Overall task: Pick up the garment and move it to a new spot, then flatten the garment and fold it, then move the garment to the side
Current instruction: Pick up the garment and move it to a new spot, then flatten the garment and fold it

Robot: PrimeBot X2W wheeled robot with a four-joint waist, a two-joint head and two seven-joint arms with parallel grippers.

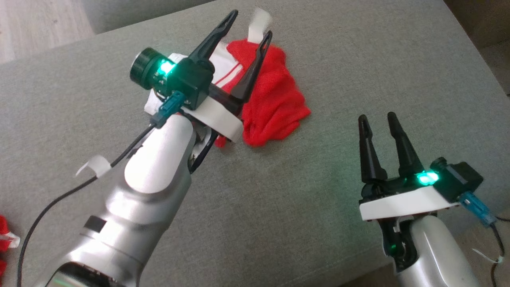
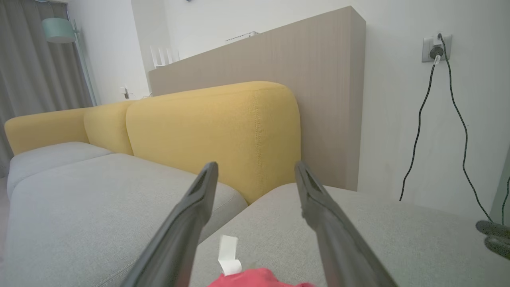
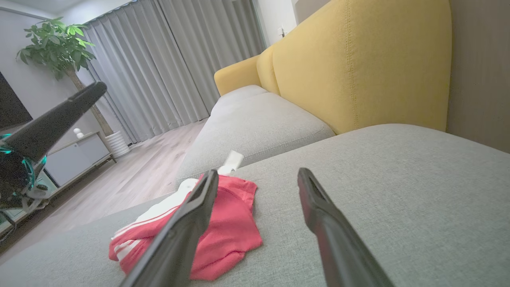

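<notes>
The garment (image 1: pixel 275 95) is a red piece with white stripes and a white tag, lying crumpled on the grey cushion (image 1: pixel 279 207). My left gripper (image 1: pixel 252 26) hangs above its left part, fingers spread wide and empty. The left wrist view catches only the garment's red edge (image 2: pixel 259 279) and white tag between those open fingers. My right gripper (image 1: pixel 376 119) stands open to the right of the garment, apart from it and above the cushion. In the right wrist view the garment (image 3: pixel 227 235) lies left of and beyond that gripper's fingers, with the left gripper's finger (image 3: pixel 55 115) at the far left.
A yellow sofa backrest (image 2: pixel 215 131) rises behind the grey cushions. A gap (image 2: pixel 235 207) separates two seat cushions near the garment. Another red and white item (image 1: pixel 4 239) peeks in at the left edge. Wooden floor (image 3: pixel 131 179), curtains and a plant lie beyond.
</notes>
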